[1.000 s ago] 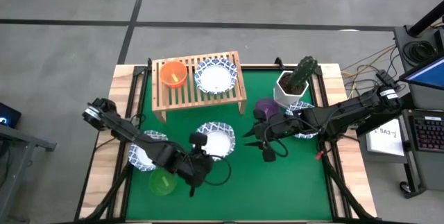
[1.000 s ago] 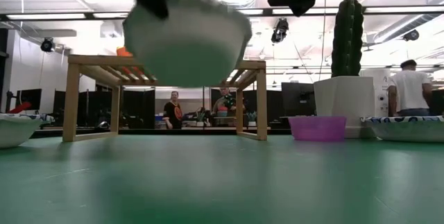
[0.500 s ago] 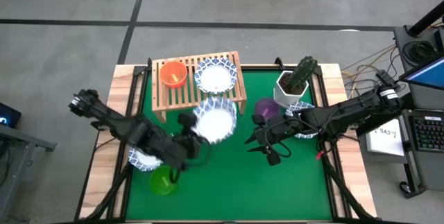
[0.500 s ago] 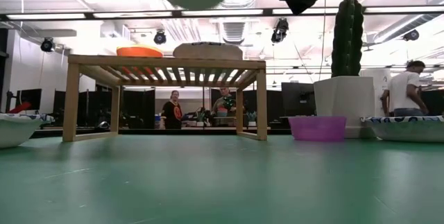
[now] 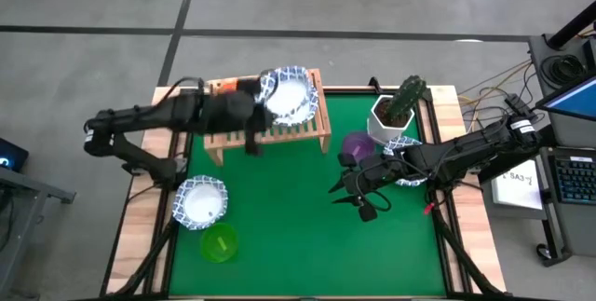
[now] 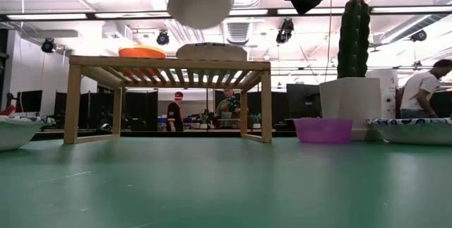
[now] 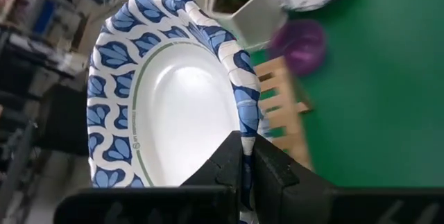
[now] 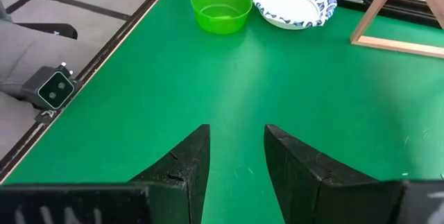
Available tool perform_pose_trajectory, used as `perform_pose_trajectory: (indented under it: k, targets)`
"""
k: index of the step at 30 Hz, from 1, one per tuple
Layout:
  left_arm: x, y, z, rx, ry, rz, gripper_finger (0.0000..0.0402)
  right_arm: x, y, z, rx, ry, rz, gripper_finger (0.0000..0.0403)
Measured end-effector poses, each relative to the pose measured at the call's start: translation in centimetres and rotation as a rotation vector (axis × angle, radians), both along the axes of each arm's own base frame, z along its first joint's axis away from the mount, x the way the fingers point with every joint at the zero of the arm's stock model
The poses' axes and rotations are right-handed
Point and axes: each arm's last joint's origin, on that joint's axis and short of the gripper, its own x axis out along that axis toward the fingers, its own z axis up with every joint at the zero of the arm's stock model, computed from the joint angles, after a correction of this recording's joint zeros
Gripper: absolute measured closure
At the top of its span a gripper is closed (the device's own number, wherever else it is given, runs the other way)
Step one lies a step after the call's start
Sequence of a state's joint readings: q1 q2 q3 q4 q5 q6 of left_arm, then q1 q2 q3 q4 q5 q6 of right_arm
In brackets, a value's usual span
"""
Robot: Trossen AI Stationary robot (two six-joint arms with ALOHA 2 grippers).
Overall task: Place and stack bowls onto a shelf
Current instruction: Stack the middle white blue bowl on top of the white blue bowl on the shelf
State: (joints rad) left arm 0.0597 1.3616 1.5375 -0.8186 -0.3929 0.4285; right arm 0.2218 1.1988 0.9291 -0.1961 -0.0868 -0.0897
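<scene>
Both arms are dark, nearly black, built of slim tubular links joined by thicker rounded joints. The left gripper ends in two matte black, blocky, angular fingers, and the right gripper has two broad black wedge-shaped fingers with flat faces. A black cable loops beside the left arm, and the right arm bears small pale markings near its base.

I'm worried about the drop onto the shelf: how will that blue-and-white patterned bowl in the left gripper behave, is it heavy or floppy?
The wide blue-and-white patterned bowl is probably light: the left gripper carries it by a pinch on one rim edge alone. It seems fairly stiff, since the rim shows no sag. Held above the wooden slat shelf, it may wobble or slide if released tilted.
</scene>
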Motion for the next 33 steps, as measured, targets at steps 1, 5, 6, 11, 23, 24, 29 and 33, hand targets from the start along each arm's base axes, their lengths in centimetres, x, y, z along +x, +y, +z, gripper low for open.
perform_pose_trajectory:
  k: [1,5,6,11,23,24,29,33]
  targets:
    - [0.2,1.0,-0.2,-0.016,-0.001,0.015,0.0401,0.0,0.0,0.0,0.000,0.003,-0.001,0.0277]
    - [0.9,4.1,-1.1,-0.083,0.019,0.042,0.0401,-0.1,0.0,-0.1,-0.003,0.015,-0.001,0.0277]
    - [1.1,4.6,-1.4,-0.090,0.028,0.053,0.0401,-0.1,0.0,-0.1,-0.003,0.015,-0.001,0.0277]
    - [2.1,5.9,-2.8,-0.100,0.076,0.089,0.0401,-0.1,0.0,-0.1,-0.004,0.017,0.000,0.0277]
    - [3.3,6.5,-4.2,-0.061,0.134,0.125,0.0364,-0.1,0.0,-0.1,-0.003,0.017,-0.001,0.0277]
    - [3.3,6.5,-4.2,-0.060,0.136,0.124,0.0359,-0.1,0.0,-0.1,-0.002,0.017,-0.002,0.0277]
    - [3.4,6.4,-4.2,-0.063,0.136,0.126,0.0323,-0.1,0.0,-0.1,0.005,0.019,-0.007,0.0277]
    - [3.4,6.3,-3.9,-0.075,0.123,0.133,0.0289,-0.1,0.0,-0.1,0.005,0.019,-0.007,0.0277]
